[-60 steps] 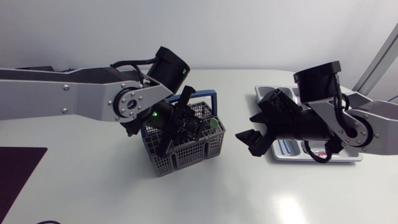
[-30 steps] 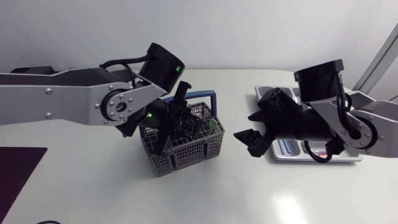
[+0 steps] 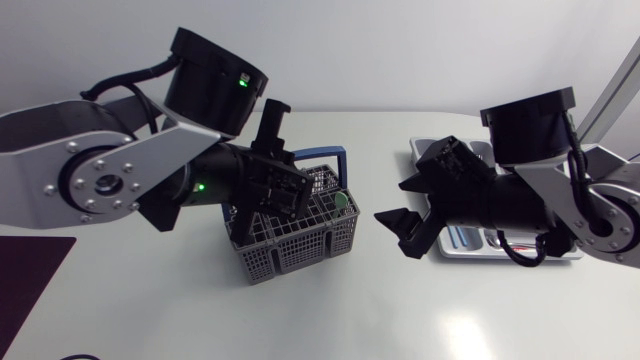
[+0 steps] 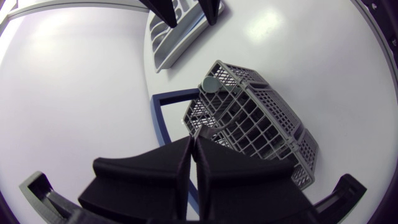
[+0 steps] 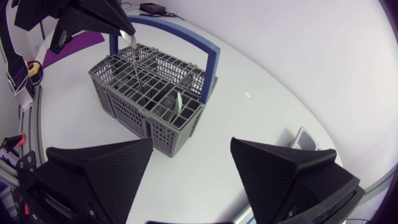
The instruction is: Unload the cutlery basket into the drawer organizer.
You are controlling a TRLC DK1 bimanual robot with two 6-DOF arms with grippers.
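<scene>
My left jaws pinch a thin silver utensil, tip inside the basket; right jaws open nearby. Mid-extraction, I judge: next lift clear, carry to the organizer.

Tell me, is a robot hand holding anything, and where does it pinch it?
The left end effector pinches a thin silver piece of cutlery by its top end, the rest hanging into the basket. The right end effector is open and empty.

The grey mesh cutlery basket with its blue handle stands upright mid-desk. A slim metal utensil rises from it, pinched by the left tool. The grey drawer organizer lies flat, well apart.
</scene>
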